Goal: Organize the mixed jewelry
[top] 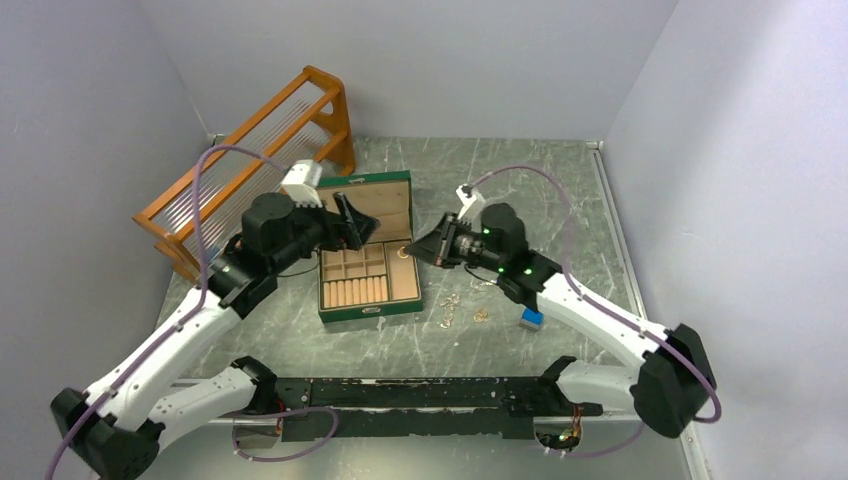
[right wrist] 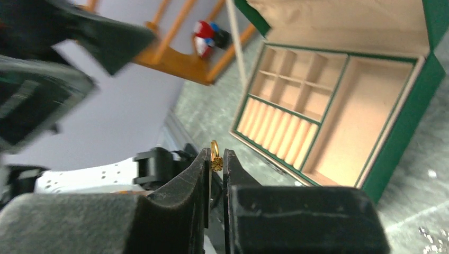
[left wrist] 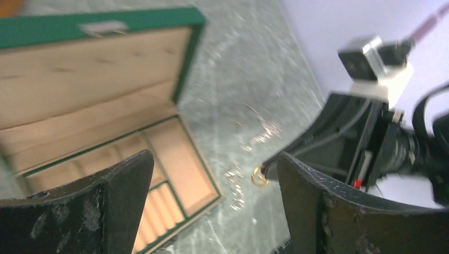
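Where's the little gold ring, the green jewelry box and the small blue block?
gold ring (right wrist: 216,163): right wrist view, its knotted lower end.
green jewelry box (top: 345,315): top external view, its front wall.
blue block (top: 531,318): top external view, its top face.

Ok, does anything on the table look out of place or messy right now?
Yes. Tiny gold pieces lie loose on the table right of the open green box, not in it, and a small blue block sits near them, looking unlike jewelry. The right gripper pinches one gold loop.

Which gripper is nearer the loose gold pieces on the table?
Right. The right gripper, pinching a gold ring, hangs just behind the loose gold pieces; the left gripper is over the green box, farther left.
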You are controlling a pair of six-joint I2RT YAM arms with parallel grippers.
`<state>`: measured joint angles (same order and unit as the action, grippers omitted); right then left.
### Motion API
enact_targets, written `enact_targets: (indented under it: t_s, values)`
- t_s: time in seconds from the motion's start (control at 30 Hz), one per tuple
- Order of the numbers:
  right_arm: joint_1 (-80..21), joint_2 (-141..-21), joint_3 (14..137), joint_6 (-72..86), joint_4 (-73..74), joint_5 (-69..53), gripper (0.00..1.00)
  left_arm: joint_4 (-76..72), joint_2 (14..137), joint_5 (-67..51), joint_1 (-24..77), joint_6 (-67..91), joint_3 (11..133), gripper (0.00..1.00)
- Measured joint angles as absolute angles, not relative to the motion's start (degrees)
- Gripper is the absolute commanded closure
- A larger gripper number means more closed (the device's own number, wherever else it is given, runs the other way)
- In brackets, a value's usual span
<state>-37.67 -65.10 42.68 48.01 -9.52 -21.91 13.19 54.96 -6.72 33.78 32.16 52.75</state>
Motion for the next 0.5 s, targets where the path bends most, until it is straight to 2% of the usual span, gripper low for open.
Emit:
enact_targets:
  t_s: [0.17, 0.27, 0.5]
  values:
    - [-45.17, -72.88, 49.89, 45.04, 2.9, -10.24, 0.96, 18.65, 49.1, 10.41, 33.78, 29.54, 52.75, 0.06]
    - [-49.95, -77.3, 54.26, 44.1, 9.28, -3.36, 0.97, 19.97, 47.27, 16.19, 33.78, 27.62, 52.62, 0.02]
    - [-57.91, -87.55, 66.15, 43.62, 22.46, 9.74, 0.98, 18.87, 40.84, 18.33, 33.78, 23.64, 47.77, 0.01]
